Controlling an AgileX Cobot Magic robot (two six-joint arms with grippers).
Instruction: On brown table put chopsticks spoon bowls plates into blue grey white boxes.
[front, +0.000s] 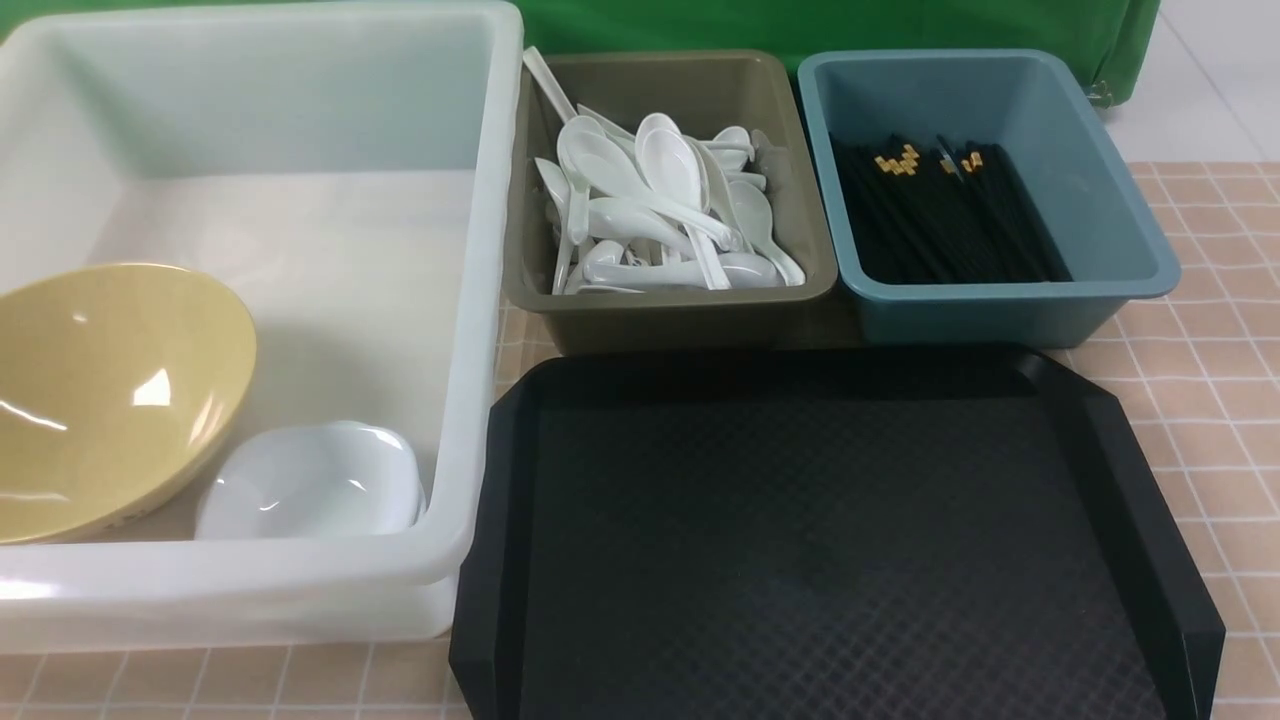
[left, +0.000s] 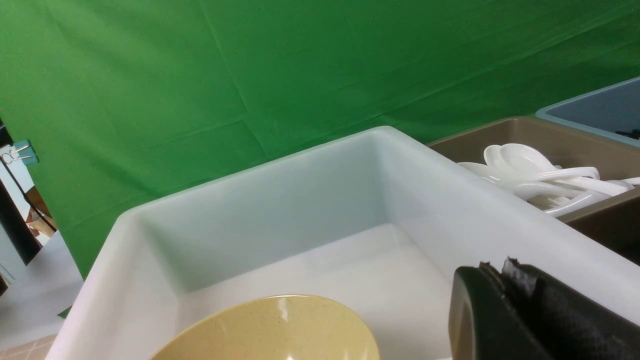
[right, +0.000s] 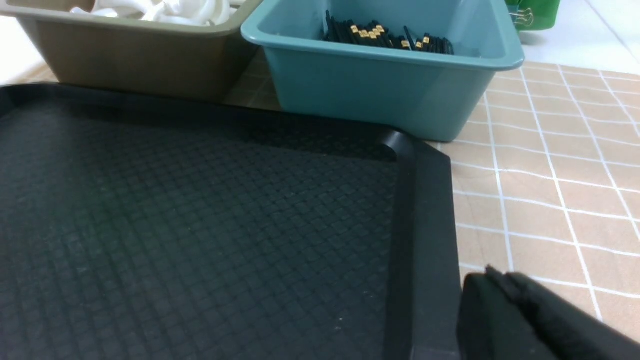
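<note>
Both grippers are closed, holding nothing. The bowl lies tilted in the white tub, probably nearer the left arm; sorting looks finished.

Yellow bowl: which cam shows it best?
Front view: most of the yellow bowl shows, tilted inside the white tub, though the frame cuts its left side. Left wrist view catches only its upper part, cropped by the frame. Right wrist view doesn't show it.
</note>
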